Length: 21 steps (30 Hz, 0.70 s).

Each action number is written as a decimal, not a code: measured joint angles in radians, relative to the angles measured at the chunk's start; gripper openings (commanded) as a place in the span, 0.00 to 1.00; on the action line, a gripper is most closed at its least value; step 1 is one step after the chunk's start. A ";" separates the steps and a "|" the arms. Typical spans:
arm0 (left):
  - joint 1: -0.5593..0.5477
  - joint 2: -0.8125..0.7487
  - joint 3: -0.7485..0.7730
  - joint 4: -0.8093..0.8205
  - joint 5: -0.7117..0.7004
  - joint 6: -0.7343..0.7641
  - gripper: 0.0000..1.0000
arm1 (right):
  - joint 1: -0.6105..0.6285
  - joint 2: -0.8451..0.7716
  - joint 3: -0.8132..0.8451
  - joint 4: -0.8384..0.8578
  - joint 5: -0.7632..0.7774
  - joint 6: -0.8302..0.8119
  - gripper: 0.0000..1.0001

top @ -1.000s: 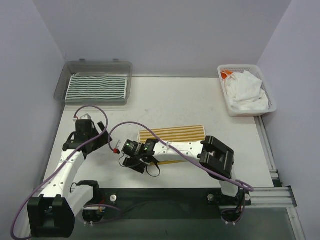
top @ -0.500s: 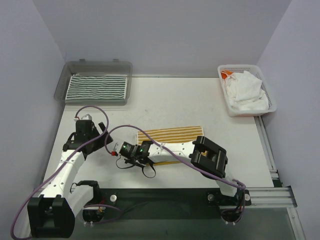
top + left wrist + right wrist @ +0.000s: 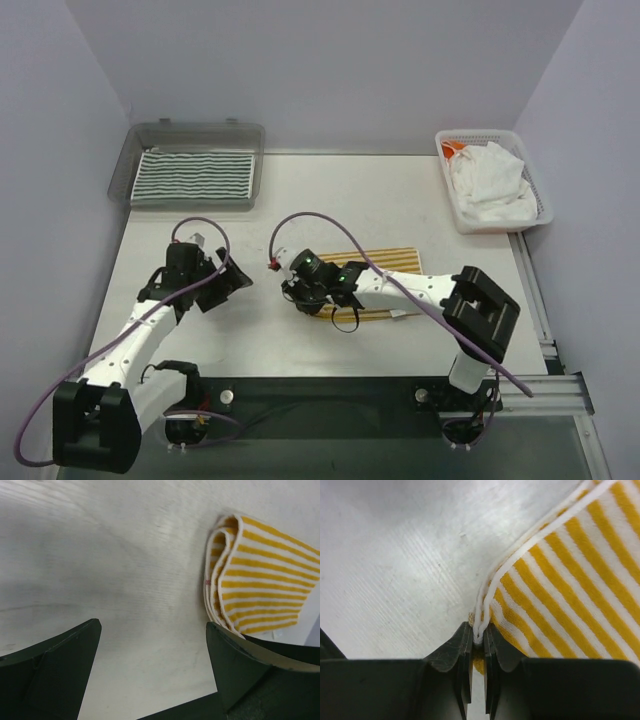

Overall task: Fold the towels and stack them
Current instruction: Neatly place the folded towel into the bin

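**Top external view.** Item: yellow-and-white striped towel (image 3: 395, 260), partly folded, lying on the table (image 3: 330, 200) closer to its near edge than its far one, with its long axis parallel to that edge. At its left end is the right gripper (image 3: 301, 292), whose arm reaches in from the right over the cloth. Just off the same end, pointing at it but apart from it, is the left gripper (image 3: 236, 281). Also listed: green-and-white striped towel (image 3: 195, 177) in the grey tray (image 3: 190, 133) at the far left corner, and white towels (image 3: 490, 185) in the mesh basket (image 3: 478, 134) at the far right corner.

**Left wrist view.** The left gripper (image 3: 152, 627) has its jaws wide and holds nothing. The yellow-and-white striped towel (image 3: 260, 580) lies ahead, off to the right-hand finger's side.

**Right wrist view.** The right gripper (image 3: 477, 635) is pinched narrow on the white hem at a corner of the yellow-and-white striped towel (image 3: 570, 580).

**Judgement.** The fold likely depends on carrying this end along the long axis.
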<state>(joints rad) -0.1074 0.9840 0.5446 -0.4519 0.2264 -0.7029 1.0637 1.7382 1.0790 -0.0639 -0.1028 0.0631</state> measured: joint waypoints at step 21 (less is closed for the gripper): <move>-0.374 0.402 0.006 0.471 -0.020 -0.372 0.98 | -0.069 -0.108 -0.115 0.227 -0.097 0.166 0.00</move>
<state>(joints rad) -0.4816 1.3865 0.5510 0.0193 0.2062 -1.0752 0.9951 1.6302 0.9642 0.1631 -0.1997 0.2287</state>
